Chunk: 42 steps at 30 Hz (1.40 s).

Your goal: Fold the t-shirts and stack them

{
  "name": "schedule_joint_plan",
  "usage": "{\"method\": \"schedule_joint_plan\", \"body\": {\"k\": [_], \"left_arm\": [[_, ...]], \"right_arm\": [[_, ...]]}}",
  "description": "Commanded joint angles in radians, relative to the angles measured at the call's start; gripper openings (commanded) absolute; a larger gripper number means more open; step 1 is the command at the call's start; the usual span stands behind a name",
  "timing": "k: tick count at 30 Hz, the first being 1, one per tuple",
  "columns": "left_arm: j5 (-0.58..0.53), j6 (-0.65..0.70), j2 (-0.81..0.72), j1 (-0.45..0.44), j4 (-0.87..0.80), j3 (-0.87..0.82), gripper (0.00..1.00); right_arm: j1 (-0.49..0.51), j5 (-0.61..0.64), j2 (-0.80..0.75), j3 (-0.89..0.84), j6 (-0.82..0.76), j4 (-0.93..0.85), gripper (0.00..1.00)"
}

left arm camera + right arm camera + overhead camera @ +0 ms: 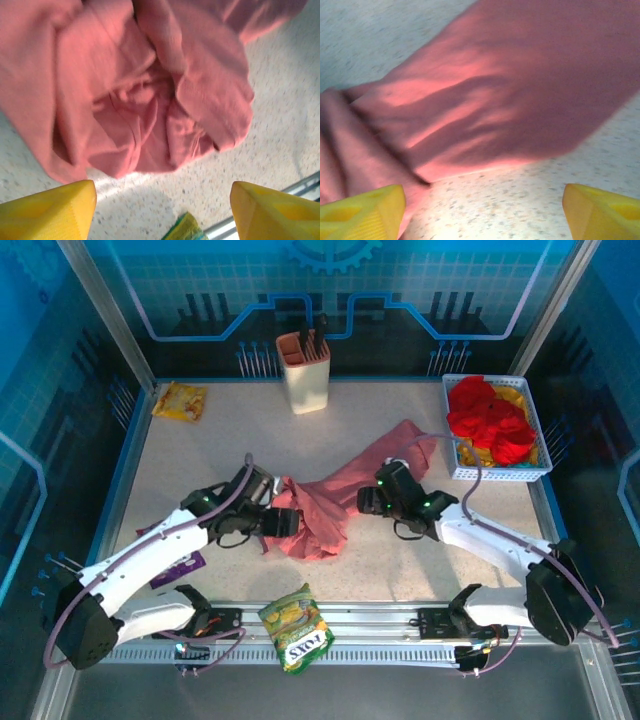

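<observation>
A: Where's the pink t-shirt?
B: Crumpled mid-frame on the counter in the top view. One strip runs up-right toward the basket.
A: Left pincer?
B: At the shirt's left edge, centre-left of frame. Wrist view: yellow fingers spread wide, bare counter between them, bunched cloth just ahead across the upper frame. Pinching nothing.
A: Right pincer?
B: At the shirt's right side, just right of centre. Its fingers are spread too, with speckled counter between and a flatter pink fold across the upper frame. Can't tell if the tips touch cloth.
A: Other shirts?
B: Red t-shirts heaped over a yellow t-shirt in the white basket, upper right.
A: Extras?
B: Snack packet bottom centre, second packet upper left, beige holder top centre.
</observation>
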Motion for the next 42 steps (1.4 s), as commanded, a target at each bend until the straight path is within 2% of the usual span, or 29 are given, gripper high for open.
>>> {"method": "schedule_joint_plan", "body": {"k": [1,6,8,11,17,22,27,32,36,38,42], "left_arm": [[-0.018,-0.104,0.017,-0.064,0.064,-0.033,0.71],[-0.036,-0.172,0.085,-0.159,0.136,-0.026,0.70],[-0.027,-0.217,0.115,-0.181,0.177,-0.026,0.70],[-0.011,-0.280,0.151,-0.208,0.265,-0.037,0.70],[-0.026,-0.304,0.269,-0.258,0.332,-0.007,0.70],[-0.032,-0.333,0.349,-0.266,0.427,-0.021,0.70],[-0.138,-0.310,0.390,-0.267,0.468,-0.018,0.65],[-0.184,-0.294,0.443,-0.263,0.499,0.021,0.56],[-0.185,-0.293,0.473,-0.263,0.534,0.031,0.49],[-0.190,-0.283,0.479,-0.259,0.535,0.041,0.40],[-0.202,-0.241,0.468,-0.243,0.504,0.070,0.19]], "right_arm": [[-0.097,-0.052,-0.001,-0.014,0.057,-0.014,0.83],[-0.246,-0.121,0.093,-0.010,0.036,0.021,0.80],[-0.304,-0.141,0.153,0.015,0.041,0.009,0.75],[-0.368,-0.182,0.236,0.055,0.037,0.004,0.74],[-0.393,-0.182,0.328,0.085,0.045,0.062,0.72],[-0.384,-0.251,0.424,0.161,0.044,0.110,0.70],[-0.364,-0.263,0.493,0.196,0.052,0.124,0.63],[-0.362,-0.284,0.502,0.181,0.060,0.168,0.43],[-0.363,-0.281,0.456,0.160,0.048,0.192,0.14],[-0.362,-0.273,0.424,0.156,0.034,0.190,0.00],[-0.362,-0.247,0.360,0.136,0.027,0.193,0.00]]}}
